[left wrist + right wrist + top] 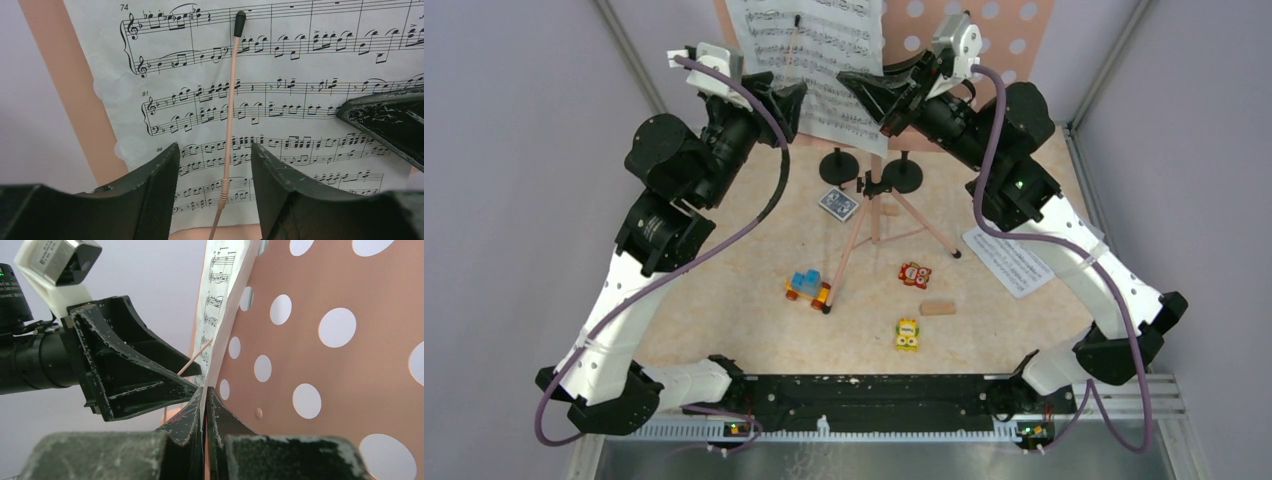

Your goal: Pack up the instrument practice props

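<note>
The pink perforated music desk (1036,25) stands at the back on pink tripod legs (874,225). A white sheet-music page (824,45) lies on it. A thin pink rod with a dark tip (230,115) crosses the page (300,65). My left gripper (789,95) is open, its jaws either side of that rod (214,147), close to the page. My right gripper (864,90) is shut on the page's edge (205,390), next to the desk (370,390). Two black round-based mic holders (839,165) (904,172) stand under the desk. No microphone shows.
A blue card box (839,205), a toy car, two small toys with faces and a wooden block (937,308) lie on the table around the tripod legs. Another white printed sheet (1014,262) lies on the table at the right. Grey walls close in on both sides.
</note>
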